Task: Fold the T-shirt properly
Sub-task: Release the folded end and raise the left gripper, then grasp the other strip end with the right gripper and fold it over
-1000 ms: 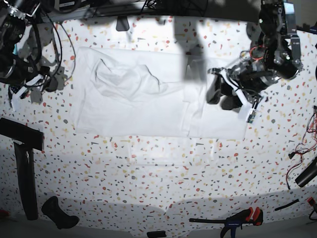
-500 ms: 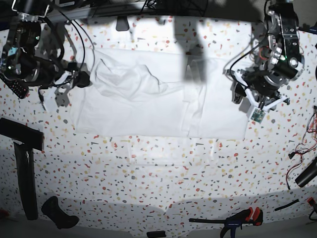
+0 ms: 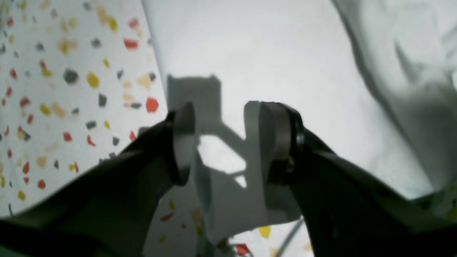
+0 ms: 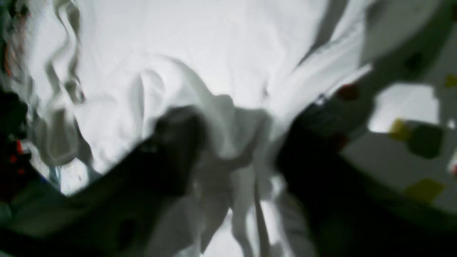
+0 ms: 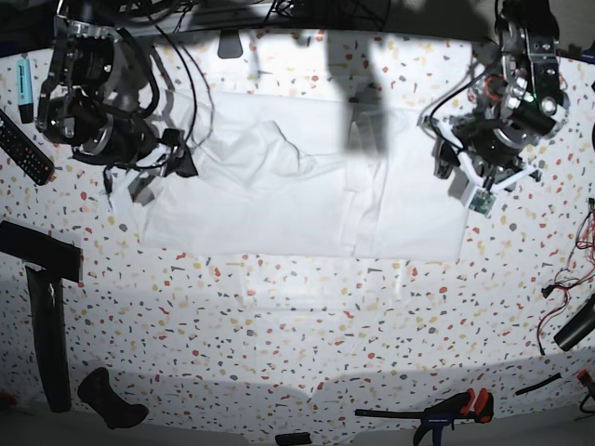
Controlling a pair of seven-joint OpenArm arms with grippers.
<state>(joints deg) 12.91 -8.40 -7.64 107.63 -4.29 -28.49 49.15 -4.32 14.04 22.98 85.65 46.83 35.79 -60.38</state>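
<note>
Cloth fills your base view: the T-shirt (image 5: 297,200) lies spread on the speckled table (image 5: 297,325), rumpled toward its left end. Your right tool (image 5: 181,165) sits at that left edge, your left tool (image 5: 462,177) at the opposite edge. Left wrist view shows you the left tool (image 3: 226,142) spread, nothing between its pads (image 3: 184,142), over the shirt's border. Right wrist view is blurred; the right tool (image 4: 235,150) seems to be closing around bunched fabric

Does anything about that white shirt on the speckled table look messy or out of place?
Yes. The T-shirt lies mostly flat, but near the right pincer its cloth is bunched into a raised, wrinkled ridge.
</note>
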